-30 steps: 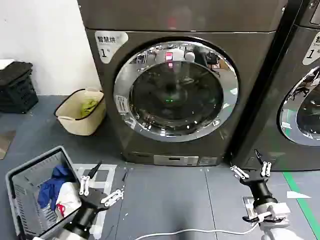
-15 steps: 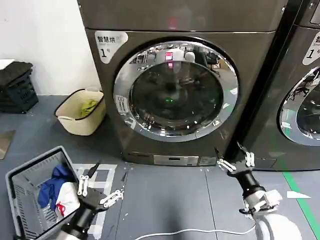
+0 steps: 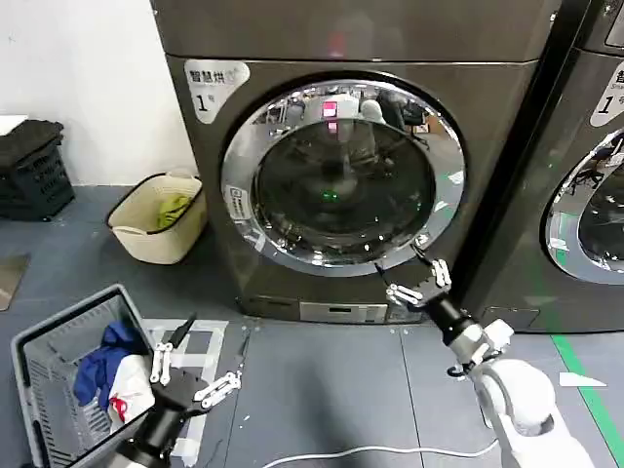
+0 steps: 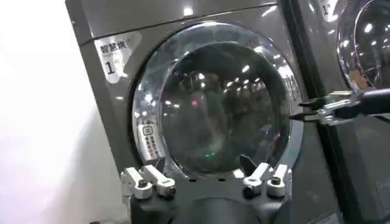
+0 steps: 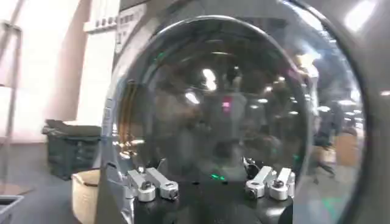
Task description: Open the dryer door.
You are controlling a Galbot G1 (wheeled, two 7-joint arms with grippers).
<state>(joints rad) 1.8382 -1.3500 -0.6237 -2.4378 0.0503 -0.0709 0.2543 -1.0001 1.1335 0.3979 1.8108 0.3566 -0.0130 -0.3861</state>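
Observation:
The dryer (image 3: 292,39) stands straight ahead, dark grey-brown with a white "1" sticker (image 3: 210,88). Its door (image 3: 336,180) is closed, a wide chrome rim round dark glass. My right gripper (image 3: 414,281) is open and hovers close to the lower right of the chrome rim; whether it touches I cannot tell. In the right wrist view the dryer door (image 5: 213,91) looms close behind the open right gripper (image 5: 206,167). My left gripper (image 3: 195,375) is open, low near the floor. The left wrist view shows that gripper (image 4: 204,165), the dryer door (image 4: 219,103) and the right gripper (image 4: 317,109).
A neighbouring dark machine (image 3: 585,195) stands right of the dryer. A beige tub (image 3: 156,219) and a black crate (image 3: 34,171) sit to the left. A grey basket (image 3: 39,351) with clothes is beside the left arm. A white cable (image 3: 370,451) crosses the floor.
My right gripper has risen from near the floor and moved left, up to the door's lower right rim. The left gripper has barely moved.

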